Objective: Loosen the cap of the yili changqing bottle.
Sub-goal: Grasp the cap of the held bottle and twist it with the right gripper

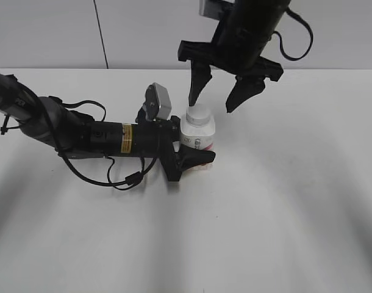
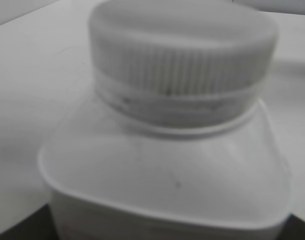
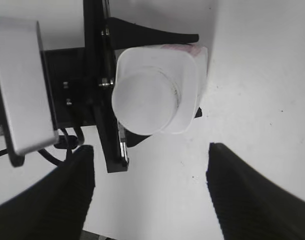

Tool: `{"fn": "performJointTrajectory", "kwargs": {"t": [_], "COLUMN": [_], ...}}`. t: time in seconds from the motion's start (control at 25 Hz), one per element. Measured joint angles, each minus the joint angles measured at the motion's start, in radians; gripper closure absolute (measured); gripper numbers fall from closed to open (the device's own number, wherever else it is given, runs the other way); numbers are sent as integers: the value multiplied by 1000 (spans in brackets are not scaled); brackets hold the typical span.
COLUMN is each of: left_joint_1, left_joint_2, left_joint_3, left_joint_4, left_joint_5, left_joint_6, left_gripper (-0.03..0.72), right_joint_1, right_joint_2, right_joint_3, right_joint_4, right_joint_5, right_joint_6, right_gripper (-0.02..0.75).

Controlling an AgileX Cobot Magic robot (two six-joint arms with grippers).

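- While the exterior view takes in both arms, only the left wrist view gets close enough to show the ribbed side of the cap (image 2: pixel 182 50), blurred, sitting on the neck above the sloped white shoulders of the yili changqing bottle (image 2: pixel 167 175).
- From the right wrist view we look straight down on the cap's flat round top (image 3: pixel 145 100), with a sliver of pink label at the bottle's 12 o'clock edge (image 3: pixel 180 47); the left wrist view shows the dark fingers only in its two bottom corners.
- Bottle stands upright on the desk (image 1: pixel 265 213) near the middle of the exterior view (image 1: pixel 197 135), cap (image 1: pixel 197 113) on top.
- Plain white desk, faint soft shadows; a pale wall (image 1: pixel 52 30) behind it with a thin dark vertical line at 11 o'clock.
- Left gripper (image 1: pixel 195 157) comes in low and nearly level from 9 o'clock, its fingers (image 1: pixel 198 159) clamped on the bottle's body, one dark finger along the 12 o'clock side in the right wrist view (image 3: pixel 152 34).
- Right gripper (image 1: pixel 224 91) hangs pointing down from 12 o'clock, fingers (image 1: pixel 198 82) spread wide, holding nothing, tips above and to either side of the cap, clear of it.
- A loose black cable (image 1: pixel 128 180) loops under the left arm on the desk.
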Motion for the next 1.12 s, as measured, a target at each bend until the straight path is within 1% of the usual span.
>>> {"fn": "performJointTrajectory", "kwargs": {"t": [0.32,0.6,0.8,1.0,1.12], "left_joint_1": [0,0,0,-1,-1], "left_joint_2": [-1,-2,-2,-2,-2], "left_joint_3": [0,0,0,0,0], "left_joint_4": [0,0,0,0,0], "left_joint_5": [1,2,2,3,3], "left_joint_6": [0,0,0,0,0], "left_gripper": [255,255,255,255,255], "right_joint_1": [6,6,14,25,25], "right_joint_2": [82,97,99,108,110], "right_joint_3": [-71,-74,-74,-74,-74], "right_joint_4": [-7,-42,-44,-44,-50], "right_joint_5": [-21,-31,-69,-74,-66], "right_joint_6": [46,68,71,71,73], "right_gripper": [187,187,187,187,210]}}
